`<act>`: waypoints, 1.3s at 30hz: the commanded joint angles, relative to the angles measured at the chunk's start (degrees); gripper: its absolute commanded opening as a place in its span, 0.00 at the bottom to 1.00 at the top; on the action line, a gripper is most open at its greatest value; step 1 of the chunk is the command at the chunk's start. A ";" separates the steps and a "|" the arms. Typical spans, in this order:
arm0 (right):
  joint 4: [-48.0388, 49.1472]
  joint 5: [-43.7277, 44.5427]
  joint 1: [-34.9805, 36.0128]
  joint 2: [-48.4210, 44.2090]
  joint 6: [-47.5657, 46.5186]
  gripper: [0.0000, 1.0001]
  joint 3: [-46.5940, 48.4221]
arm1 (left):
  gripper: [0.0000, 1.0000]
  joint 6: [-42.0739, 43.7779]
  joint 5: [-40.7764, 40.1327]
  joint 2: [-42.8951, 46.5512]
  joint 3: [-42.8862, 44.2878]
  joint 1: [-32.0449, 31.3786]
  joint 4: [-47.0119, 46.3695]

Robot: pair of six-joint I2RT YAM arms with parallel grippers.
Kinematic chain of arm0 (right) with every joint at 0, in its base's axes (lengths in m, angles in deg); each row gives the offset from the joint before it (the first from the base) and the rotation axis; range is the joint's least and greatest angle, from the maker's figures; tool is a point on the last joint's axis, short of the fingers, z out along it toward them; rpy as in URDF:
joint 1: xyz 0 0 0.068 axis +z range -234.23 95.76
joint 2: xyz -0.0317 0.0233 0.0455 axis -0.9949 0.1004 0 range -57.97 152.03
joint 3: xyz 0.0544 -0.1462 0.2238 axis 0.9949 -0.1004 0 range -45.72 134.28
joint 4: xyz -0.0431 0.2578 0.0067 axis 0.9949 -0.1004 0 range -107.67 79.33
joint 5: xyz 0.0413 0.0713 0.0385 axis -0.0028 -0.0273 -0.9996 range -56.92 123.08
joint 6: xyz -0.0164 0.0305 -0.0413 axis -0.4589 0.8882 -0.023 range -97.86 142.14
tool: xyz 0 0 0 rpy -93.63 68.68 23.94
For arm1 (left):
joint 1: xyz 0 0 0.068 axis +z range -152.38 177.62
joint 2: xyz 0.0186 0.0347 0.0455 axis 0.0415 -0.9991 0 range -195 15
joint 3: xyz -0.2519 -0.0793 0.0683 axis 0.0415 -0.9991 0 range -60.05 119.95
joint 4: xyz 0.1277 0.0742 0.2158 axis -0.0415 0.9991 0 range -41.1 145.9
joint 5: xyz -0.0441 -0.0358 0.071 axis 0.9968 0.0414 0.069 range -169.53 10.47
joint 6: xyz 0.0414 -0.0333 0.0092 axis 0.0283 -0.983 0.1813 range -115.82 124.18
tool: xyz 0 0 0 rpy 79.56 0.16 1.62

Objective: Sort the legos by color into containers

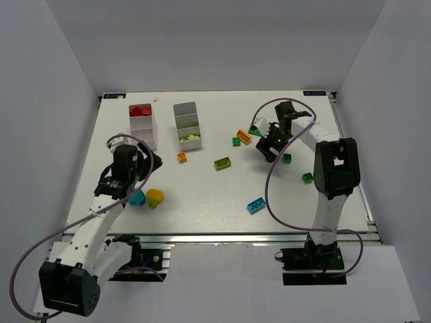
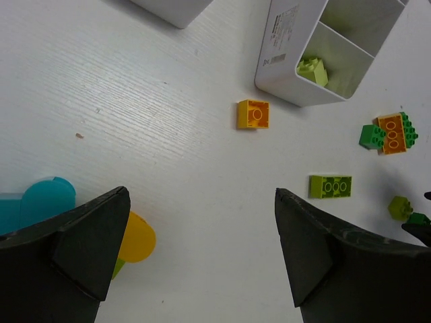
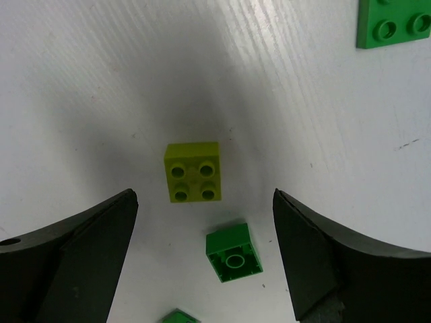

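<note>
Left gripper (image 2: 202,202) hangs wide open, nothing held between its jaws. A cyan piece (image 2: 37,198) sits just outside its left finger, a yellow piece just inside. Drop straight down here and that finger could shove them aside. The orange brick (image 2: 252,114) lies well ahead of the jaws, near the white tray (image 2: 279,74) with lime pieces (image 2: 313,69) in it.

Over to the right gripper (image 3: 205,202), also spread wide. A lime brick (image 3: 193,171) and a dark green brick (image 3: 233,254) both lie between the jaws, close together. Close now and it may pinch two colours at once, or flick one away.
</note>
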 commanded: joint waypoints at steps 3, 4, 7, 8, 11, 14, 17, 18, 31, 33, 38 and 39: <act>3.81 1.83 1.07 1.64 1.50 0.80 0.29 | 0.97 -0.78 -1.23 4.65 -1.11 0.00 0.78; 3.90 1.83 1.24 2.34 1.24 0.78 0.29 | 0.97 -0.86 -1.32 4.91 -1.38 0.00 0.96; 3.29 1.83 1.95 3.31 0.80 0.66 0.03 | 0.96 -1.13 -1.05 5.53 -1.82 0.00 1.05; 3.29 1.83 2.12 3.40 0.63 0.62 -0.24 | 0.96 -1.22 -0.97 5.70 -1.82 0.08 1.05; 3.29 1.57 2.39 2.96 0.36 0.45 -1.56 | 0.96 -1.39 -0.61 6.14 -2.26 0.08 0.87; 2.42 -1.23 2.39 1.47 0.01 0.21 -1.91 | 0.96 -1.57 -0.09 6.58 -2.69 0.08 0.35; 0.31 -8.60 3.18 -1.60 -0.34 0.04 -0.33 | 0.95 -1.57 1.22 6.76 -3.48 0.08 -0.97; -0.48 -11.33 3.53 -3.17 -0.52 0.00 0.37 | 0.95 -1.57 1.58 6.93 -3.66 0.08 -1.76; 41.11 -22.63 23.12 -5.75 27.71 0.00 8.00 | 0.94 -2.71 3.43 8.78 -4.80 0.08 -3.52; 45.99 -19.10 24.36 -0.85 33.82 0.00 13.96 | 0.94 -2.97 3.87 9.74 -5.24 0.00 -4.05; 49.69 -2.24 27.17 10.23 48.77 0.00 25.76 | 0.93 -3.59 4.05 11.59 -6.21 0.08 -2.82; 49.61 1.35 27.52 11.21 49.57 0.00 28.21 | 0.93 -3.59 4.04 12.29 -6.30 0.08 -2.21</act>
